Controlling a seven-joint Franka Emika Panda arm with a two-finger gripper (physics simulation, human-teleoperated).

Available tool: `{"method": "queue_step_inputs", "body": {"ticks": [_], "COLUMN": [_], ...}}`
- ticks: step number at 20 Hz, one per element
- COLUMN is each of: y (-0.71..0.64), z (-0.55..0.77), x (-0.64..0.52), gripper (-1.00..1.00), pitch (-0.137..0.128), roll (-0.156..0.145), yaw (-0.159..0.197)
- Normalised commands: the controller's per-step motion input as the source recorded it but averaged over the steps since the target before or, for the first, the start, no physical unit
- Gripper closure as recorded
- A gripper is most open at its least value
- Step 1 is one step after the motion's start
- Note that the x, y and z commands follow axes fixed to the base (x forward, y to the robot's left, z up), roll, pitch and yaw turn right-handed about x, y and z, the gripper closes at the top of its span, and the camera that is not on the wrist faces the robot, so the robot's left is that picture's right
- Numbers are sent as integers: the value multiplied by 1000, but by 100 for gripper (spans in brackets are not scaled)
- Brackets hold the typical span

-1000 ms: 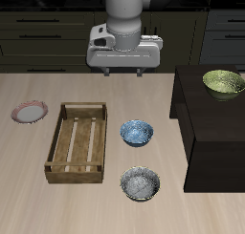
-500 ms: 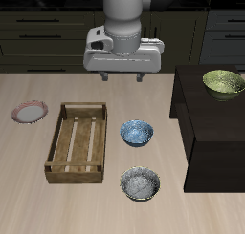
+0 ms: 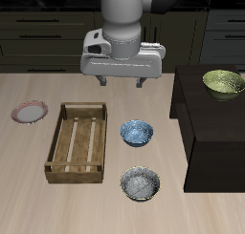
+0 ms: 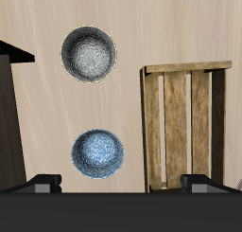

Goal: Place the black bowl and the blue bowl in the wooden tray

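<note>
The blue bowl [image 3: 137, 133], blue with pale patterning inside, sits on the table beside the wooden tray [image 3: 55, 142]. The black bowl [image 3: 141, 184], dark outside and grey-speckled inside, sits nearer the table's front edge. The tray is a light-brown slatted crate with nothing in it. My gripper [image 3: 122, 82] hangs open and empty above the table, farther back than the blue bowl. The wrist view shows the blue bowl [image 4: 98, 151], the black bowl [image 4: 90, 55], the tray [image 4: 184, 122] and my gripper [image 4: 121, 184] with its fingertips spread wide.
A small pink-rimmed plate [image 3: 30, 112] lies on the far side of the tray from the bowls. A yellow-green bowl [image 3: 224, 82] stands on a raised black block [image 3: 206, 128] beside the two bowls; the block also shows in the wrist view [image 4: 9, 113].
My gripper has come a little lower and toward the table's front. The bowls, tray and plate have not moved.
</note>
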Motion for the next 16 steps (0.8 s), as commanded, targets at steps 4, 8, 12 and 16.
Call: {"method": "queue_step_inputs", "body": {"ticks": [4,8,12,16], "y": [10,98,58,-25], "z": [84,-22,21,-19], "x": [271,236,232,343], "gripper": [-100,-100,-100,-100], "pitch": [-4,6,-26,16], "roll": [-17,21,-2,-9], "yaw": [-11,20,37,42]}}
